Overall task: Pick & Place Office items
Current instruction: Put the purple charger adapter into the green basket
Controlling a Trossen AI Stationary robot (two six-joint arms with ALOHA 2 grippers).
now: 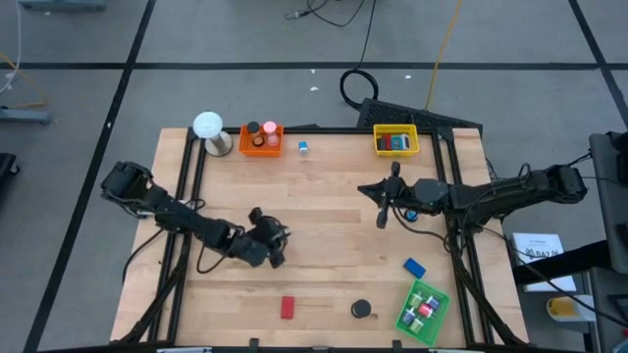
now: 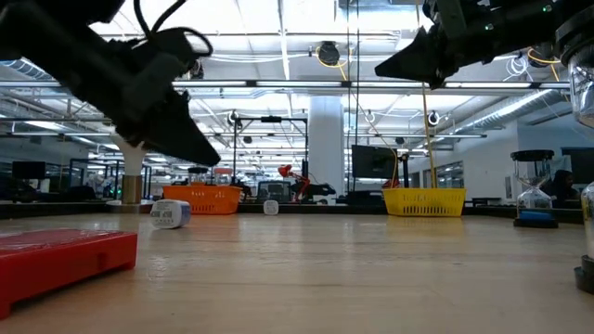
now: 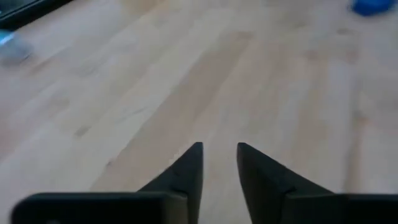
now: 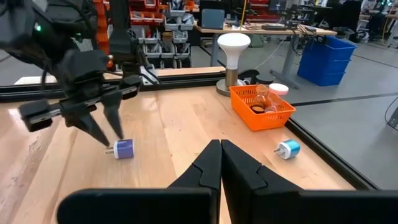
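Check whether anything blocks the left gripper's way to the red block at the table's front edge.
Nothing visible does. In the high view only bare wood lies between the left gripper and the red block. The black disc sits off to the side, toward the green tray.

Red block (image 1: 287, 308), blue block (image 1: 414, 266), black disc (image 1: 361, 309), orange tray (image 1: 261, 141), yellow tray (image 1: 395, 141)

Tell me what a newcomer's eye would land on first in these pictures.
The two dark arms reaching over the wooden table: the left gripper low over the middle, fingers slightly apart, the right gripper shut, farther right. Then three bright trays: the orange tray and yellow tray along the far edge, the green tray at the near right corner.
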